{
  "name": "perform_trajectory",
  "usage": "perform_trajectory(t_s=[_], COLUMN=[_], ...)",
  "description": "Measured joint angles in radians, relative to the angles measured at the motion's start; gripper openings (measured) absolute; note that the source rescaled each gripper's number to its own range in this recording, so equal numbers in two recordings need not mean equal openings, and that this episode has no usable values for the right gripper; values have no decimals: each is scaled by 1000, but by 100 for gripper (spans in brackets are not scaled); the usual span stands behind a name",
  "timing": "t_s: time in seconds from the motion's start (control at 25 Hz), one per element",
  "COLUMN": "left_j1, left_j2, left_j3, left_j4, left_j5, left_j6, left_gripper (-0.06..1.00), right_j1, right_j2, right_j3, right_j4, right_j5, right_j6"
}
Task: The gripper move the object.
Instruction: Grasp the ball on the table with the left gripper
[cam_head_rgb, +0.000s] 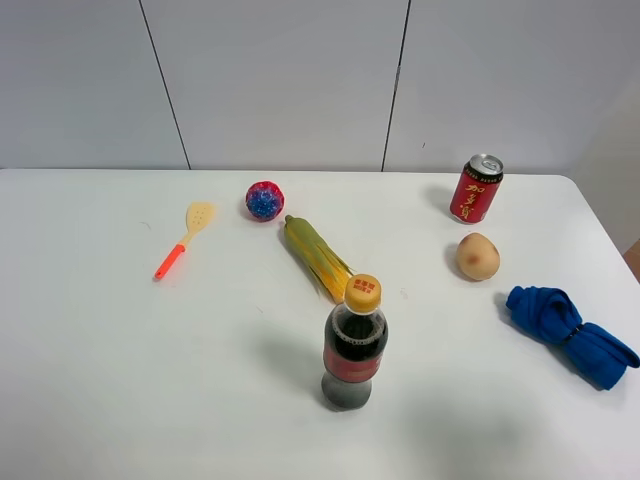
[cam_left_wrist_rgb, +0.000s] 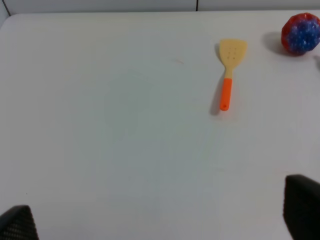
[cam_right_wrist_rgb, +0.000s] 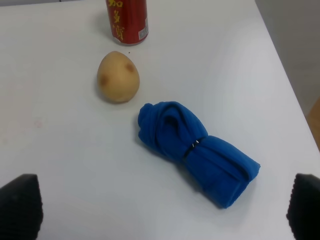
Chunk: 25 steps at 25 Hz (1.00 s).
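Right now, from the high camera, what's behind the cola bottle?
The corn cob lies just behind the cola bottle, its near end meeting the yellow cap. Whether they touch is unclear; the table patch behind the bottle's body is covered.

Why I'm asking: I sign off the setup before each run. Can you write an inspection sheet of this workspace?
Surface: white table, no spills seen.
Job's things: red-and-blue ball resting near the back, nothing touching it.
Clutter: spatula, corn cob, upright cola bottle, upright red can, potato, blue cloth.
Grippers: left gripper and right gripper both open and empty; neither shows in the high view.
Cables: nothing seen.
Surroundings: pale panelled wall behind the table.
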Motion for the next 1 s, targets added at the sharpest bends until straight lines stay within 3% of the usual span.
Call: perform_trajectory(t_s=[0.8, 0.92, 1.0], left_j1=[0, 0, 0], left_j2=[71, 196, 283], left_j3=[-2, -41, -82], left_j4=[0, 0, -21], left_j5=[-2, -56, -145], left_j6=[0, 0, 0], left_gripper=[100, 100, 100], right_j1=[0, 0, 0], right_j2=[0, 0, 0], right_j3=[0, 0, 0], right_j4=[0, 0, 0], right_j5=[0, 0, 0], right_j6=[0, 0, 0])
